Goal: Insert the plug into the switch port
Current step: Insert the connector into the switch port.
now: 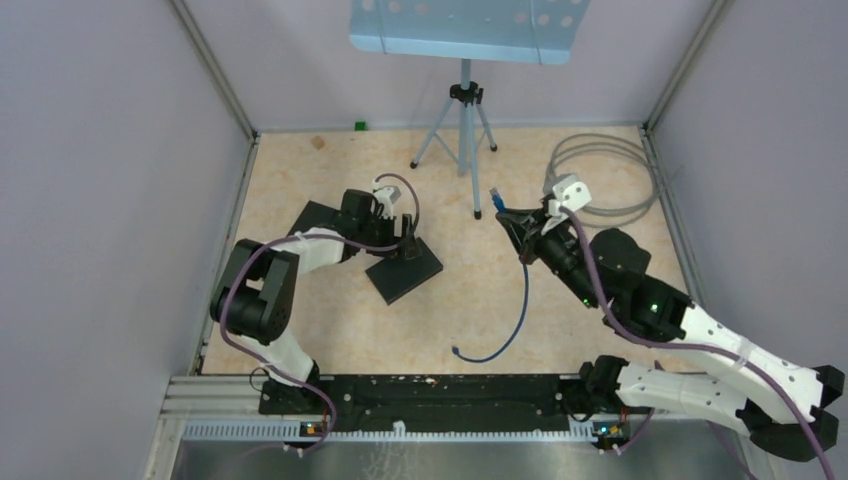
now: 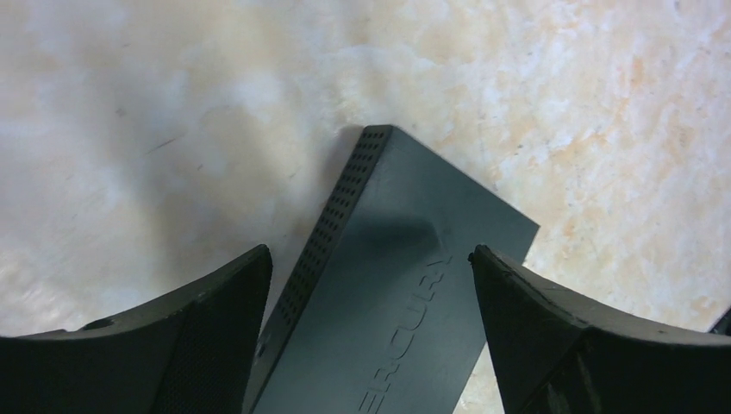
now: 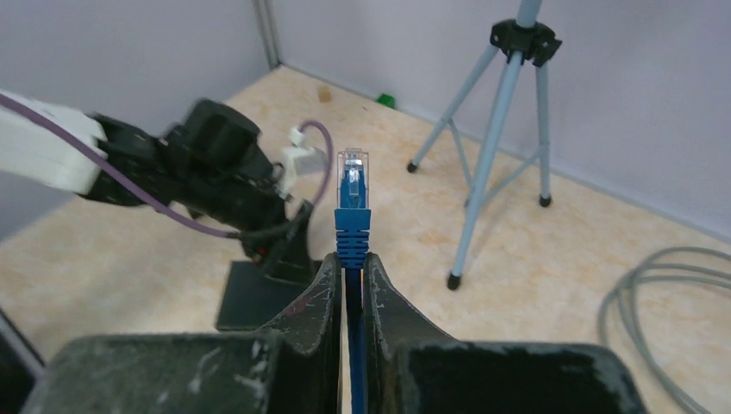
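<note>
The black switch (image 1: 403, 268) lies flat on the table left of centre; its perforated side and embossed top (image 2: 405, 285) fill the left wrist view. My left gripper (image 1: 408, 240) hangs over its far end, open, with the fingers (image 2: 207, 319) either side of the switch (image 3: 250, 297). The port is hidden. My right gripper (image 1: 510, 215) is shut on the blue cable just behind the plug (image 3: 353, 185), which sticks out past the fingertips (image 3: 323, 285) with its clear tip (image 1: 496, 200) away from the wrist. The rest of the cable (image 1: 520, 310) trails down onto the table.
A tripod (image 1: 462, 130) stands at the back centre under a light-blue perforated panel (image 1: 465, 30). A coil of grey cable (image 1: 610, 175) lies at the back right. A small green object (image 1: 359, 125) sits by the rear wall. Grey walls enclose the table.
</note>
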`<state>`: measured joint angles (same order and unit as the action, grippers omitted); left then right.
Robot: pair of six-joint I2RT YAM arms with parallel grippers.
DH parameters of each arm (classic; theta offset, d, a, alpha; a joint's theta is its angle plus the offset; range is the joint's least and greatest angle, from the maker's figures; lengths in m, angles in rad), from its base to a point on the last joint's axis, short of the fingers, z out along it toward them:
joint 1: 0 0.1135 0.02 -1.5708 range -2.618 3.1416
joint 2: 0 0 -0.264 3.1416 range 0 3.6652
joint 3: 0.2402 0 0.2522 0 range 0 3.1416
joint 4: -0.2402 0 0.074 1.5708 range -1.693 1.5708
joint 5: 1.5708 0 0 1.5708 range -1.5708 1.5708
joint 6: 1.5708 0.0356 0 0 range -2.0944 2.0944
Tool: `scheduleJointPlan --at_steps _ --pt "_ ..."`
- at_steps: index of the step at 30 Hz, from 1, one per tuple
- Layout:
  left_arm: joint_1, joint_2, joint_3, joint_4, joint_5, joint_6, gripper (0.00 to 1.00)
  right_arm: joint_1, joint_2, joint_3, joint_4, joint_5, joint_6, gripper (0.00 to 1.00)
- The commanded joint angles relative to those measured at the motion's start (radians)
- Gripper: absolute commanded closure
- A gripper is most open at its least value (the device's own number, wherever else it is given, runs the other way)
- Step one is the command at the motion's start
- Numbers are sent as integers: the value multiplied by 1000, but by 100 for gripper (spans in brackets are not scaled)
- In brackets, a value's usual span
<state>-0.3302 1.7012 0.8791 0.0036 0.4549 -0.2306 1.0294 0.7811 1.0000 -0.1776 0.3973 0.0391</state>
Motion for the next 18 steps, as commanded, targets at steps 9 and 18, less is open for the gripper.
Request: scheduleJointPlan --at_steps 9,18 --pt "6 -104 -135 -18 -157 -66 1 -2 166 -204 179 188 -208 100" --pt "25 -58 -123 -11 -144 -91 1 -2 270 -307 161 20 43 100"
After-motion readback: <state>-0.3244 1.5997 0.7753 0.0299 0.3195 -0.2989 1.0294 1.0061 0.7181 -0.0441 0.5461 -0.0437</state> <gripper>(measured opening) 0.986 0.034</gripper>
